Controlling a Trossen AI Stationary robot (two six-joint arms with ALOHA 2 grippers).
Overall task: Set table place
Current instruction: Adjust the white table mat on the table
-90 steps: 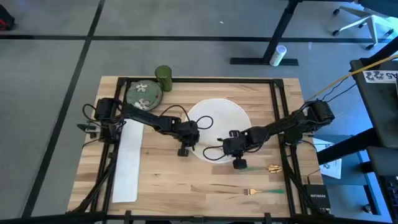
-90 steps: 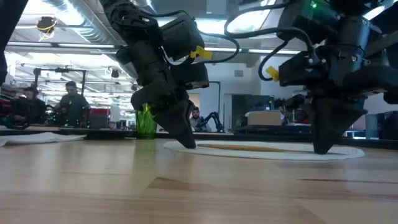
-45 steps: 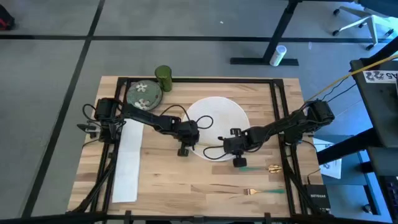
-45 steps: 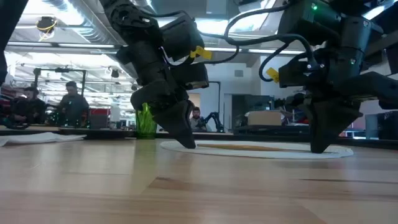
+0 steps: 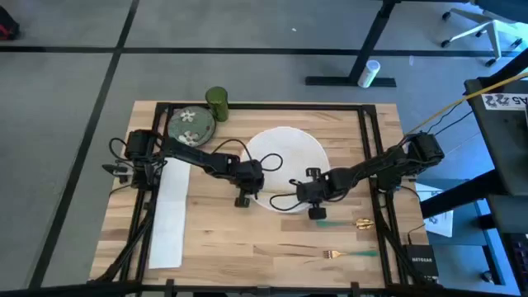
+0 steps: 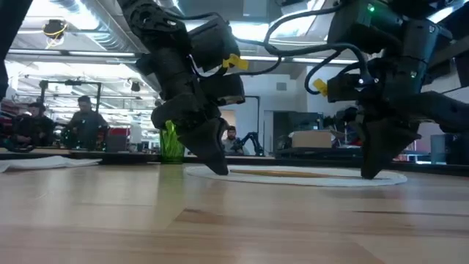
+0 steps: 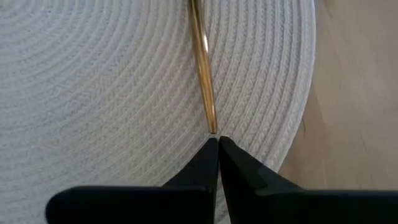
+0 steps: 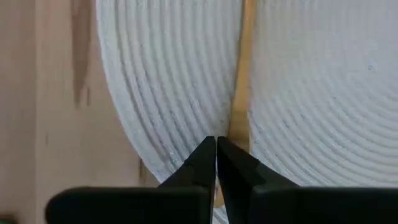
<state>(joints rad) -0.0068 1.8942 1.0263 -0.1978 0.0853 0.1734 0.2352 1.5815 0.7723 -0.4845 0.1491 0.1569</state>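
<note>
Counter [image 5: 247, 247] of pale glued planks with thin black rails fills the middle of the high view, and a round white woven placemat [image 5: 285, 148] lies at its centre. Both arms reach in from the sides and bend down onto the near rim of that mat. The left claw [image 5: 242, 200] points straight down at the mat's left edge, its fingers pressed together; in the left wrist view the closed tips [image 7: 214, 149] meet the end of a thin gold rod [image 7: 203, 68] lying across the weave. The right claw [image 5: 317, 214] stands at the mat's lower right edge, fingers also together, and the right wrist view shows its tips [image 8: 214, 152] at a gold strip [image 8: 242, 68] running over the mat. Whether either pair actually pinches the metal, I cannot tell. From the low view, both wrists hang nearly vertical with tips touching the mat's rim.

Farther out, a floral plate [image 5: 190, 125] and a green cup [image 5: 217, 102] sit at the far left corner, touching or nearly so. A long white napkin [image 5: 169, 214] lies along the left rail. Near the right front sit a gold-headed utensil with a green handle [image 5: 351, 222] and a fork [image 5: 346, 254] of the same kind. No writing on the counter is readable
</note>
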